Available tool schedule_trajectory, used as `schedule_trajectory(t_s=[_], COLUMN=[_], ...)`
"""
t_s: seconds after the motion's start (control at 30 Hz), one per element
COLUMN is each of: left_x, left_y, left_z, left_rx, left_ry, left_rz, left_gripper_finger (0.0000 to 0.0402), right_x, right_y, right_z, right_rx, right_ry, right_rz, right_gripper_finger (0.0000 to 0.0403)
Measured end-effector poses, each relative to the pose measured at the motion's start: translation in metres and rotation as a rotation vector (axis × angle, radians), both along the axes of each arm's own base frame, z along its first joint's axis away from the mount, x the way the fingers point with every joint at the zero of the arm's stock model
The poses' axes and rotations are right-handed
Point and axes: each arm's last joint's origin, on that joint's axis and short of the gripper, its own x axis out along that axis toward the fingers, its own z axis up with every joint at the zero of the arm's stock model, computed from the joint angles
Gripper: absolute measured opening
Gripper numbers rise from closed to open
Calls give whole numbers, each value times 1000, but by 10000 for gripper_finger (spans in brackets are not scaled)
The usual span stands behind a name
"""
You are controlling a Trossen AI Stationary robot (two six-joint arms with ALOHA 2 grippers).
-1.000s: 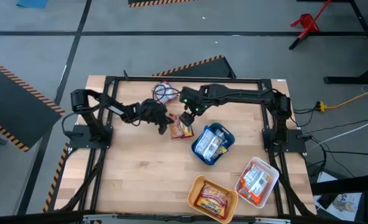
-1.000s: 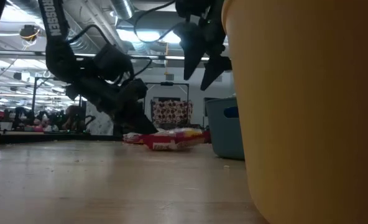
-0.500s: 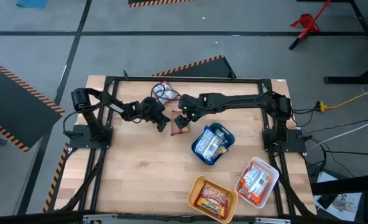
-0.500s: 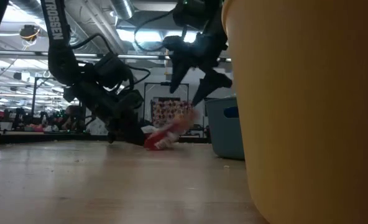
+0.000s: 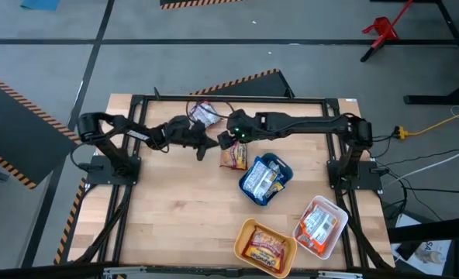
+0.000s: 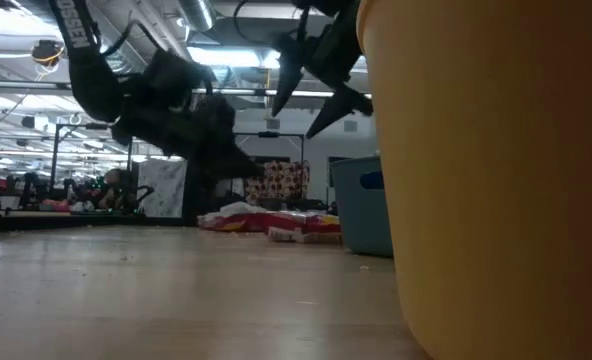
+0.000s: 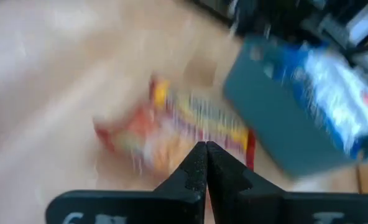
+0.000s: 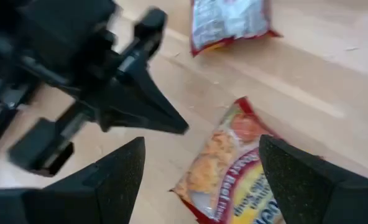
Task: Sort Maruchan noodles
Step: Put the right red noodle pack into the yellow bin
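While both arms were reaching toward the middle of the far half of the table (image 5: 175, 209), the left gripper (image 5: 204, 149) was seen with its two fingers (image 7: 204, 163) pressed together and nothing between them, raised off the wood in the low view. The right gripper (image 5: 223, 139) was held just beside it, also above the table, with its fingers (image 8: 119, 177) spread wide and nothing between them. An orange-and-yellow noodle packet (image 5: 232, 156) was found lying flat on the bare wood below and just in front of the two grippers, touched by neither; it also showed in the right wrist view (image 8: 234, 165), in the left wrist view (image 7: 171, 127) and in the low view (image 6: 301, 232). A red-and-white noodle packet (image 5: 205, 114) was noted near the far edge, behind the grippers, also loose on the wood. A teal tray (image 5: 280, 167) was placed just beside the orange-and-yellow packet, toward the right arm's side, with a blue-and-white packet (image 5: 259, 180) inside it. Near the front edge, an orange tray (image 5: 249, 232) was recorded with an orange-yellow packet (image 5: 265, 249) in it, and a white tray (image 5: 330, 236) beside it with a red-and-white packet (image 5: 318, 225). How many packets were stacked in each tray could not be told.
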Motion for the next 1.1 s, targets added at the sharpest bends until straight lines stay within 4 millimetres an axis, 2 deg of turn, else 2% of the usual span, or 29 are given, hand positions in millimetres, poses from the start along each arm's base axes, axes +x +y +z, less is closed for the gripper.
schedule_trajectory(t_s=[0.13, 0.3, 0.37, 0.47, 0.73, 1.1], left_x=[14, 44, 49, 48, 43, 35], left_y=[2, 5, 6, 8, 10, 6], left_z=[9, -5, -12, -25, -31, -38], left_rx=[125, 132, 119, 82, 55, 45], left_ry=[3, 110, 141, 202, 238, 285], left_rz=[13, -87, -89, -79, -64, -45], left_gripper_finger=[0, 0, 0, 0, 0, 0], right_x=[-10, -13, -14, -17, -17, -24], right_y=[-1, -1, 0, 1, 3, 4], right_z=[12, 15, 15, 12, 10, -37], right_rx=[-51, -53, -39, -14, 18, 138], right_ry=[15, 14, 24, 50, 24, 13], right_rz=[-43, -47, -57, -71, -150, -303], right_gripper_finger=[298, 298, 298, 298, 298, 298])
